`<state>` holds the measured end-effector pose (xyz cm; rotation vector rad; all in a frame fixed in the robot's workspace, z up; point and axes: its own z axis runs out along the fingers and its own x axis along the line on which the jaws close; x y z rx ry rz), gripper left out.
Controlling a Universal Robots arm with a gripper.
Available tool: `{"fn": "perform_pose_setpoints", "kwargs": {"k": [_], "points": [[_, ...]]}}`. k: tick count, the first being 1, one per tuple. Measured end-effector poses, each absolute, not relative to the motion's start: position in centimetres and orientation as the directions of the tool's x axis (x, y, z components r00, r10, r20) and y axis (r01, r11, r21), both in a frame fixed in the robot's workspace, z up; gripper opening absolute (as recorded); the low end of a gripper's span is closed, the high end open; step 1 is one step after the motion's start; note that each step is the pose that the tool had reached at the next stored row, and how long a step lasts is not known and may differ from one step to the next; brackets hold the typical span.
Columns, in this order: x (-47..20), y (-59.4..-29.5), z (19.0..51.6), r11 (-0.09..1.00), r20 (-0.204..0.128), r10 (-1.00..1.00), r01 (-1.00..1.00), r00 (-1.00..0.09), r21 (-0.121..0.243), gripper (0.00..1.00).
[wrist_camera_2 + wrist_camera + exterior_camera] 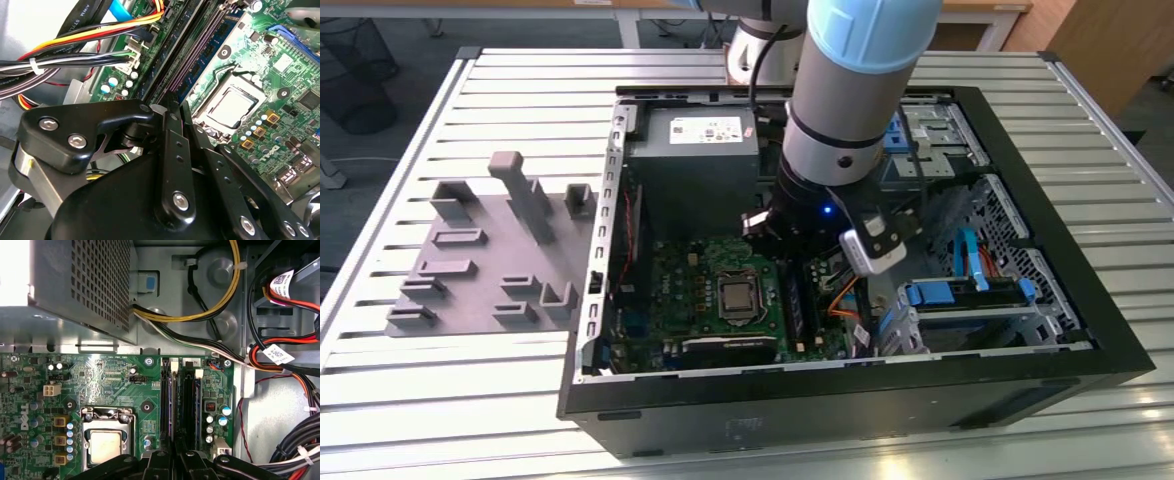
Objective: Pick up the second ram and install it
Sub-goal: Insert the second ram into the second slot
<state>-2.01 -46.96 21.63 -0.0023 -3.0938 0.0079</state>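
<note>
The robot arm reaches down into the open computer case (1067,330), and its gripper (175,460) sits low over the green board (115,380), right above the long memory slots (172,405) beside the square silver chip (106,445). The fingers (172,150) look pressed close together, but I cannot tell if they pinch anything. A dark stick, maybe the second ram (187,400), stands in a slot just under the gripper. Colored wires (90,45) run nearby.
</note>
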Motion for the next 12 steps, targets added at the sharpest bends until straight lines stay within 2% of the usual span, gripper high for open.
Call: {"fn": "perform_pose_setpoints", "kwargs": {"k": [12], "points": [[-1.84,-47.08,21.81,1.0,0.048,0.01,0.01,-0.999,-0.005,0.14]]}}
